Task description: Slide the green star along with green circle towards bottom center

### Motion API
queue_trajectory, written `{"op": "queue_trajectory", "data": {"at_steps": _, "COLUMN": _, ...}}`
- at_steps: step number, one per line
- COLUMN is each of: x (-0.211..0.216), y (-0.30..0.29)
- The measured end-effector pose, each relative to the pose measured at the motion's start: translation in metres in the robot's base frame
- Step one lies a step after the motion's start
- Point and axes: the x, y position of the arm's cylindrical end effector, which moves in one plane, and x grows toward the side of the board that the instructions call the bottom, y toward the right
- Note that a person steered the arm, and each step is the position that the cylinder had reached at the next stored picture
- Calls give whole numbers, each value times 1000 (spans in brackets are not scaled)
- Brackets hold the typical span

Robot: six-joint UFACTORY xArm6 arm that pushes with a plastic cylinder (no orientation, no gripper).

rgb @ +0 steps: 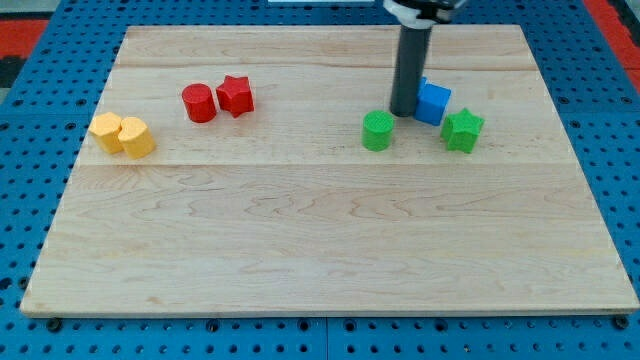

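The green circle (378, 131) lies right of centre in the upper half of the wooden board (320, 230). The green star (462, 130) lies further to the view's right, at about the same height. My tip (403, 112) stands just above and to the right of the green circle, close to it, and to the left of the star. A blue block (433, 102) sits right beside the rod, between the two green blocks and slightly above them.
A red circle (199, 103) and a red star (236, 95) sit together at the upper left. Two yellow blocks (105, 130) (137, 137) touch near the left edge. Blue pegboard surrounds the board.
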Motion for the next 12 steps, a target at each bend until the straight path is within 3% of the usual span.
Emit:
{"op": "queue_trajectory", "data": {"at_steps": 2, "x": -3, "y": -94}}
{"op": "queue_trajectory", "data": {"at_steps": 3, "x": 33, "y": -64}}
{"op": "queue_trajectory", "data": {"at_steps": 4, "x": 39, "y": -8}}
{"op": "queue_trajectory", "data": {"at_steps": 5, "x": 13, "y": -32}}
{"op": "queue_trajectory", "data": {"at_steps": 7, "x": 1, "y": 46}}
{"op": "queue_trajectory", "data": {"at_steps": 11, "x": 53, "y": 4}}
{"op": "queue_trajectory", "data": {"at_steps": 12, "x": 19, "y": 14}}
